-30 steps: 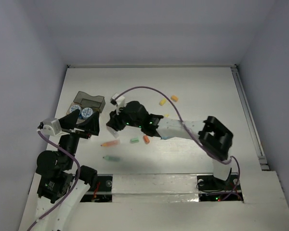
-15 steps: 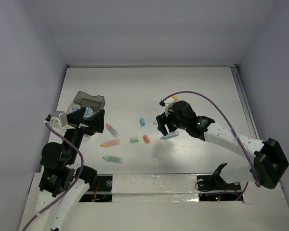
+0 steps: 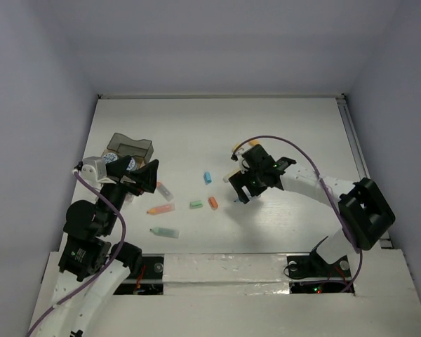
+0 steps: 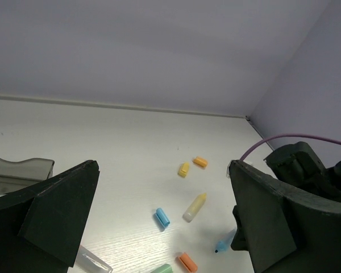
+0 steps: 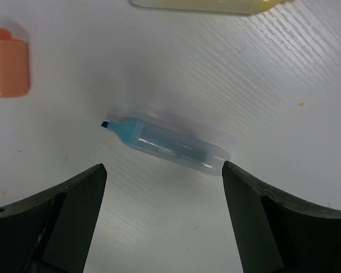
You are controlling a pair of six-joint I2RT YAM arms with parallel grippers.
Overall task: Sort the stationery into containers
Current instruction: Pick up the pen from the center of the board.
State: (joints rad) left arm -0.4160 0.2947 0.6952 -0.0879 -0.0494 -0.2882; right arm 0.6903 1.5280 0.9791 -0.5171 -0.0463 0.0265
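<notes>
We see a blue marker [image 5: 167, 147] of glossy, translucent plastic lying on a matt, finely grained white table [image 5: 284, 96].

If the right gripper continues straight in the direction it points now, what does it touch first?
Most likely the blue marker, which lies on the table between the open fingers of the right gripper. The orange piece lies off to one side, outside that line. The remaining depth is unclear.
</notes>
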